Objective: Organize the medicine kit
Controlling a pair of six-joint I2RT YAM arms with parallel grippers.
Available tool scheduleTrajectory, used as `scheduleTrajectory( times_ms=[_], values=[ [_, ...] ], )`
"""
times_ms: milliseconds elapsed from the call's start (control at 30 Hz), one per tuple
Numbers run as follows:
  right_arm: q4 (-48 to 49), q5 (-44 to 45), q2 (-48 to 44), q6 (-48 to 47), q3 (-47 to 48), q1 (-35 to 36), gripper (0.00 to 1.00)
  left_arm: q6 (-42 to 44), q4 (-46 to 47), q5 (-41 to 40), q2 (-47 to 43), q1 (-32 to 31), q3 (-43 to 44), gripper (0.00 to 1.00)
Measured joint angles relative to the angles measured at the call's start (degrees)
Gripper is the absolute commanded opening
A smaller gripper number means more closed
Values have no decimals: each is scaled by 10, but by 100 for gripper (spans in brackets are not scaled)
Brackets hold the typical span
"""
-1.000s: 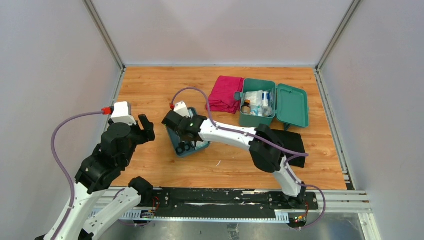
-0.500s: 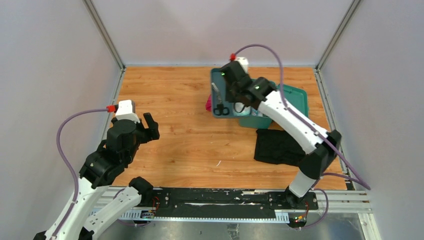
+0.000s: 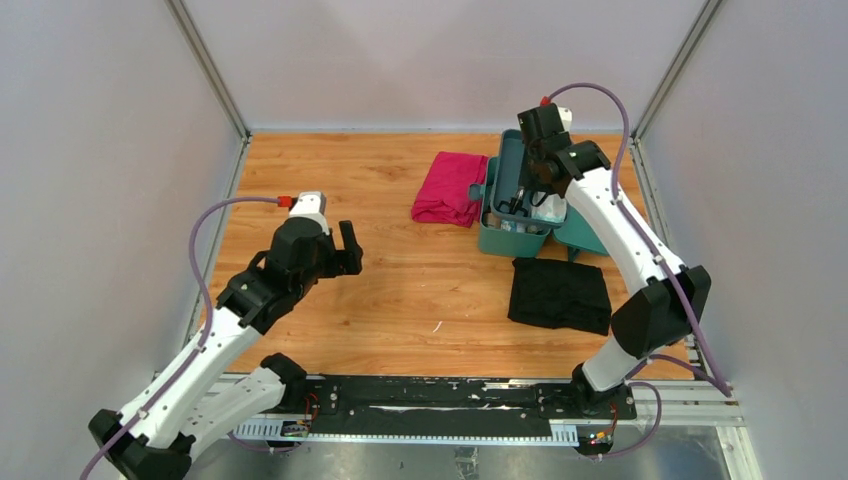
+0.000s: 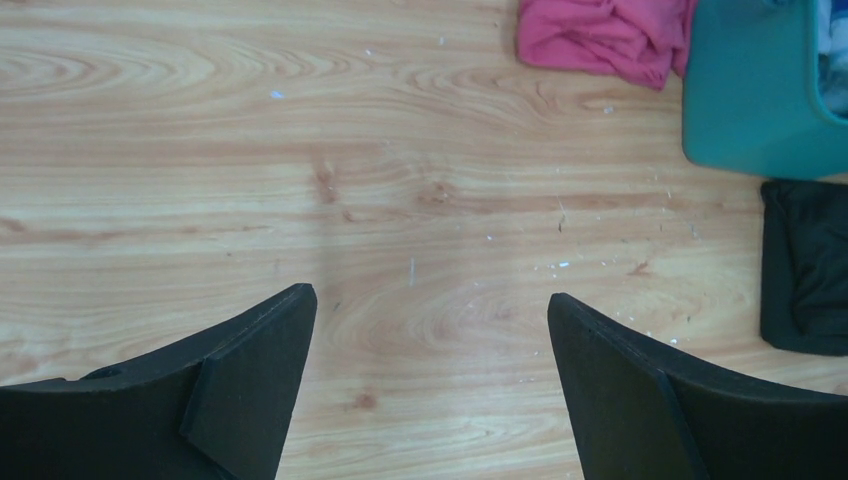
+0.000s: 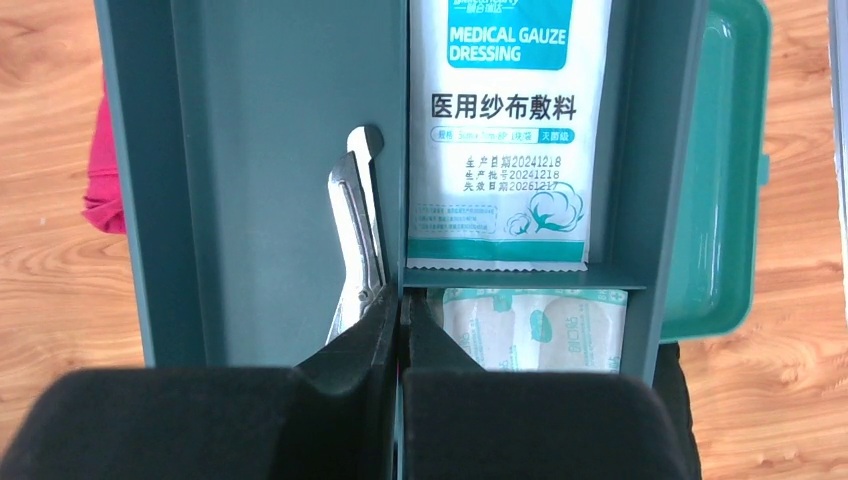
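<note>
We note the right gripper (image 5: 402, 310) pinched tight on the divider of the teal plastic insert tray (image 5: 260, 150), tilted above the teal medicine box (image 3: 512, 240) at upper right and not yet seated, while the pink cloth (image 3: 450, 187) and black cloth (image 3: 560, 295) lie outside and the left gripper (image 4: 430, 330) is spread wide, empty.

"MEDICAL GAUZE DRESSING", "医用纱布敷料" and "20241218" on the white gauze packet (image 5: 505, 130)

We see a wood-grain table (image 3: 400, 290) carrying a crumpled pink cloth (image 3: 450, 187), the teal medicine box (image 3: 505, 240) just beside it, and a black cloth (image 3: 560, 295) near the box.
</note>
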Motion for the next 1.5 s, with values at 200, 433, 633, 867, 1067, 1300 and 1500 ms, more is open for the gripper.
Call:
scheduleTrajectory(
  times_ms=[200, 433, 633, 867, 1067, 1300, 1500],
  values=[
    [24, -24, 72, -43, 12, -6, 0, -2, 30, 35, 43, 0, -19, 94],
    [44, -26, 134, -65, 20, -7, 0, 5, 37, 38, 45, 0, -20, 95],
    [54, -20, 150, -66, 20, -11, 0, 10, 38, 38, 45, 0, -27, 95],
    [63, -19, 157, -61, 20, -21, 0, 14, 39, 37, 45, 0, -27, 95],
    [72, -24, 158, -50, 12, -25, 0, 14, 39, 37, 45, 0, -27, 95],
    [84, -45, 159, -37, 2, -25, 0, 18, 38, 35, 46, 0, -27, 95],
    [95, -53, 158, -34, -13, -26, 0, 19, 38, 32, 46, 0, -27, 95]
  ],
)
